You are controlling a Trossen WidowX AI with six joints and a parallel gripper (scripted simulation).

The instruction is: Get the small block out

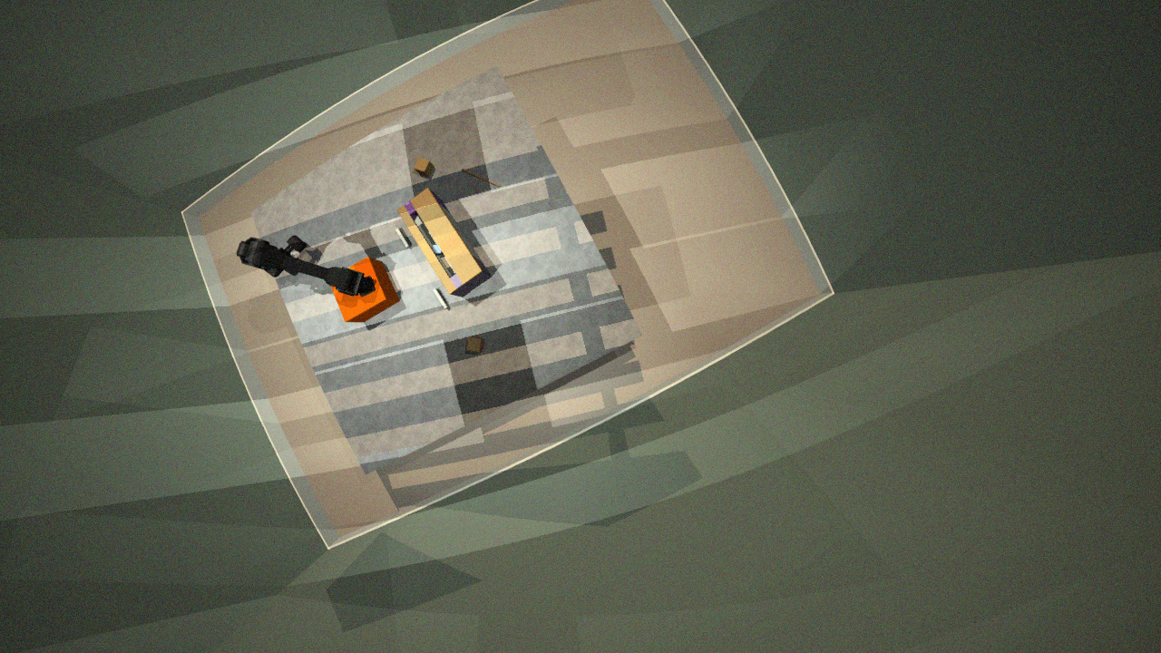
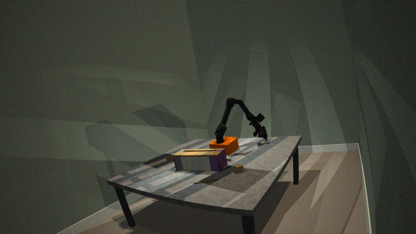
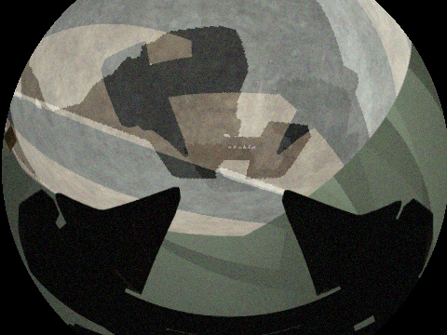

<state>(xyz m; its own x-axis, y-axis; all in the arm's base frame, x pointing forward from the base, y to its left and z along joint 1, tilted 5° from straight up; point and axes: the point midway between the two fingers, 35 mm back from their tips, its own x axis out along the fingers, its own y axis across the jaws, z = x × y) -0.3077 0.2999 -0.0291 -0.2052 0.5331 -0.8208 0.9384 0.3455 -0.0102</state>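
While the end effector hangs spread wide and empty, the box hides its shelf block.

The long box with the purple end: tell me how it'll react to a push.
The box is long and low on a flat base, so it probably slides rather than tips. A push near the purple end would likely swivel it. It looks hollow, so perhaps light.

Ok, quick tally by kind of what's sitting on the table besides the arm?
Box with a slotted top: 1
Small brown cubes loose on the table: 2, one by the box's purple end, one past its other end
Thin stick: 1
Small white bars beside the box: 2
Orange arm base: 1
Total: 7
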